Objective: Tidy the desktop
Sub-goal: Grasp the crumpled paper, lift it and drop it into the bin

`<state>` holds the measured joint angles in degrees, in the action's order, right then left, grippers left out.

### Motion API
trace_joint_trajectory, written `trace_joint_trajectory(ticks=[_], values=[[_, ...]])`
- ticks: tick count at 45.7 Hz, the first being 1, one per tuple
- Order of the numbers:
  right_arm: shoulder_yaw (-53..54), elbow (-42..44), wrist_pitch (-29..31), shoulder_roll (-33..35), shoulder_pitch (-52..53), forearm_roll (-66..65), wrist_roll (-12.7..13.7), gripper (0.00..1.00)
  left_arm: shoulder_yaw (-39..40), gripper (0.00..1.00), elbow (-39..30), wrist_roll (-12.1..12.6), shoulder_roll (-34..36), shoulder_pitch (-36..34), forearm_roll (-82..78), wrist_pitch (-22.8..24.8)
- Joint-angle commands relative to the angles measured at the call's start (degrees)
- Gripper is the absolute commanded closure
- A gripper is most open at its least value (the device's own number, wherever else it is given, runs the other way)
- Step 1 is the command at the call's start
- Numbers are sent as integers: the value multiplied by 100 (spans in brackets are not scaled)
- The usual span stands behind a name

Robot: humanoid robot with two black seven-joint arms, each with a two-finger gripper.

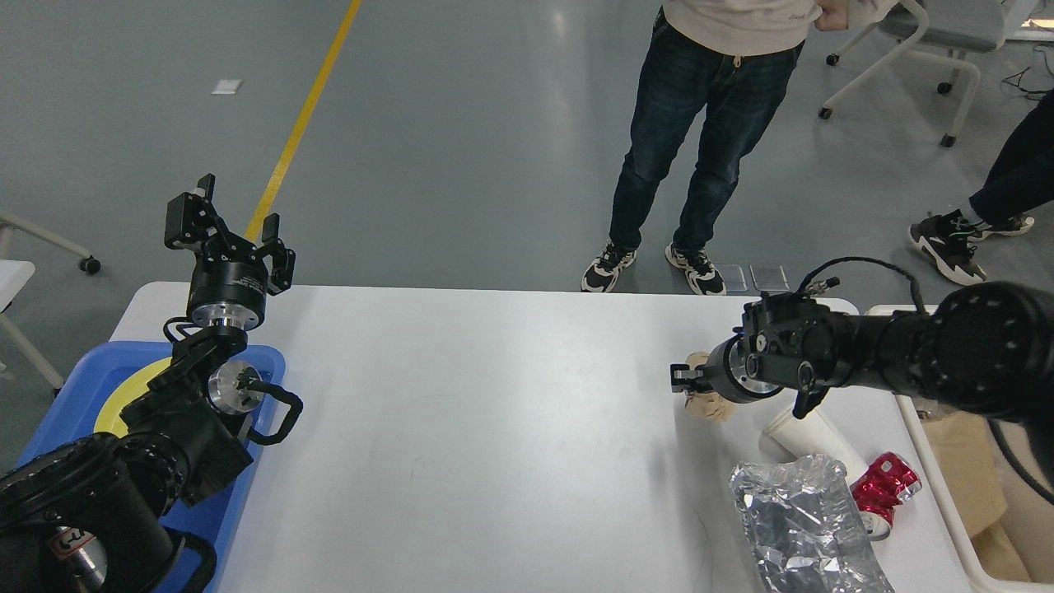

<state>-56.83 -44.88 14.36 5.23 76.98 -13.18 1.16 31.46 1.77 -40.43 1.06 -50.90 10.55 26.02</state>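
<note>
Crinkled silver foil [803, 527] is cut off at the lower right of the smooth white desktop [494, 428], partly hiding a dented red can [888, 487]. Above, the right gripper [685, 379] pinches crumpled brown paper [708, 403]. Upper left, the left gripper [224, 221] stands spread, empty.

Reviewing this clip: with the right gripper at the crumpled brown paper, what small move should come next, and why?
Probably carry it right, over the cream bin. The right gripper looks shut on the crumpled brown paper, which appears lifted off the desktop. The bin already holds brown paper.
</note>
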Motion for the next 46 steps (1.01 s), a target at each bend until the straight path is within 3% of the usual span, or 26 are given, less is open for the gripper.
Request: trace_joint_trajectory(ticks=[1,9,15,21,26,46], values=[[330,-1021,251,785,957,8,-10,100,0,4,-1,0,0,-8,0,0],[778,-2086,1270,2007,2636,8,-11,100,0,4,-1,0,0,1,0,0],[1016,-2087,2026,2588,3498,8,-11,100,0,4,-1,0,0,-8,0,0],[1077,-2008,2168,2852,3745,-27,-11,100,0,4,-1,0,0,-8,0,0],[937,-1499,2080,2887,3474,-27,-11,100,0,4,-1,0,0,-8,0,0],[857,1226,595,3212,-112,17,-11,100,0,4,-1,0,0,-8,0,0]])
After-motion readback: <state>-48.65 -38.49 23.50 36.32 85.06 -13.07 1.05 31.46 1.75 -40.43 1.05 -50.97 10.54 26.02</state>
